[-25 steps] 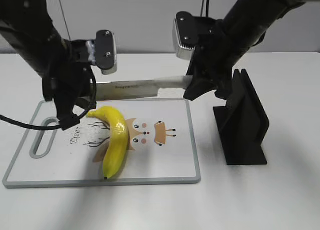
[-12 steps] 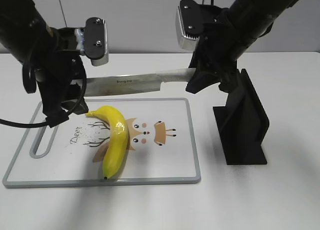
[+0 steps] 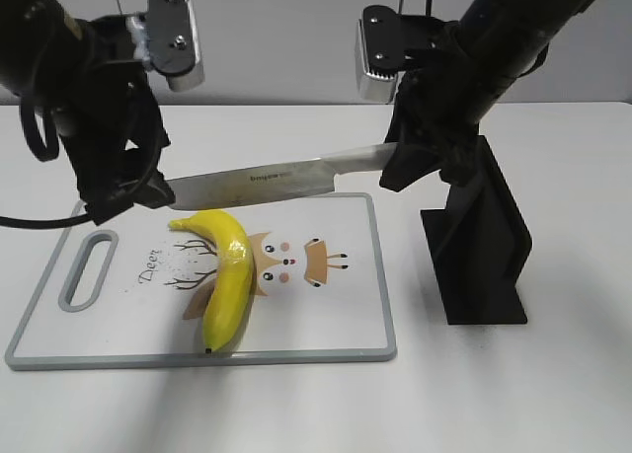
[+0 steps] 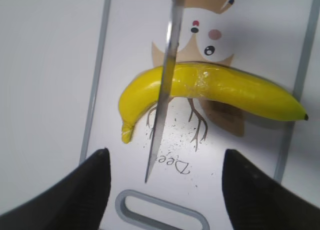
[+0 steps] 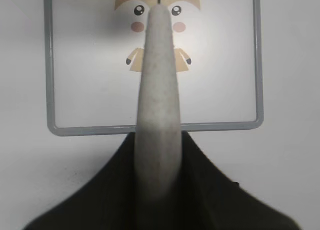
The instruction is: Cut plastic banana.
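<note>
- Knife (image 3: 267, 182) now hangs clear above the cutting board (image 3: 336, 339), its tip dipping toward the left; a second ago it lay level and lower, with the left arm crowding its tip.
- Right gripper (image 3: 395, 167) is clamped on the knife's pale handle (image 5: 159, 104), which fills the middle of the right wrist view, so the blade is carried by this arm alone.
- Left gripper (image 4: 162, 190) has lifted up and away to the left; its two dark fingers (image 4: 75, 200) stand wide apart with nothing between them.
- Plastic banana (image 3: 225, 275) lies on the cutting board, left of the printed deer's face, curved, dark tip near the front edge, in the same spot as before and uncut.
- From the left wrist view the blade crosses over the banana's stem half, beside the shiny seam band (image 4: 200, 82) and not on it.
- Judgement: the handover of the knife looks finished and the cut itself is not yet begun; the blade likely needs shifting toward the seam before it comes down.
- Knife stand (image 3: 484, 241) sits on the table to the right, empty.
</note>
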{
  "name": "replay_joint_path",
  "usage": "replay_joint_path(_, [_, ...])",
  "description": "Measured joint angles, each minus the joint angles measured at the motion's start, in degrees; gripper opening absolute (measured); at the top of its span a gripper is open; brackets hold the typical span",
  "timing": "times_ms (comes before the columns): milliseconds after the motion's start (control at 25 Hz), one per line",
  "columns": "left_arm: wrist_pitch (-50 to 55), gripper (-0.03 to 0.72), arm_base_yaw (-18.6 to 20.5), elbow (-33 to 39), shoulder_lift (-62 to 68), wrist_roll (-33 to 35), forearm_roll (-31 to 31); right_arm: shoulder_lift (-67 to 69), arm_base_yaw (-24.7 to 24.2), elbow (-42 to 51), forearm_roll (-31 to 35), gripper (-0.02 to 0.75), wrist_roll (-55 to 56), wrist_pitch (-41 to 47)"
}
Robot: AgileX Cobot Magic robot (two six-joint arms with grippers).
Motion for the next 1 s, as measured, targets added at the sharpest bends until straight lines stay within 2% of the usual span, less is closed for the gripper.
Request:
replay_joint_path(120, [-0.25,0.648,0.00,0.00,-2.60,-6.90,4.74,-0.17,0.00,0.00,-0.12,0.162,3.26,1.52])
replay_joint_path(240, [0.64,0.641,0.00,0.00,-4.53,-17.90,12.32,-1.09,0.00,0.00,-0.40,0.162,8.64,2.66])
replay_joint_path(360, [4.55,0.637,0.50,0.00,-5.26,-29.35,19.99,-2.77,0.00,-0.27,-1.66,0.162,17.14,3.41])
replay_joint_path(440, [7.80,0.632,1.86,0.00,-5.26,-34.63,22.10,-3.91,0.00,-0.93,-3.06,0.162,24.26,4.18])
replay_joint_path(600, [15.02,0.622,7.29,0.00,-5.26,-39.67,21.01,-4.74,0.00,-4.39,-6.10,0.162,35.42,9.52])
replay_joint_path(800, [20.69,0.593,16.39,0.00,-5.36,-43.12,15.00,-6.50,0.00,-5.51,-7.11,0.161,43.40,12.47])
replay_joint_path(920, [21.10,0.587,20.18,0.24,-5.83,-45.71,14.11,-8.85,0.00,-5.53,-7.18,0.161,48.45,12.87])
replay_joint_path(1000, [21.14,0.587,21.16,1.14,-6.98,-46.74,14.11,-10.72,0.00,-5.42,-7.22,0.161,51.47,12.93])
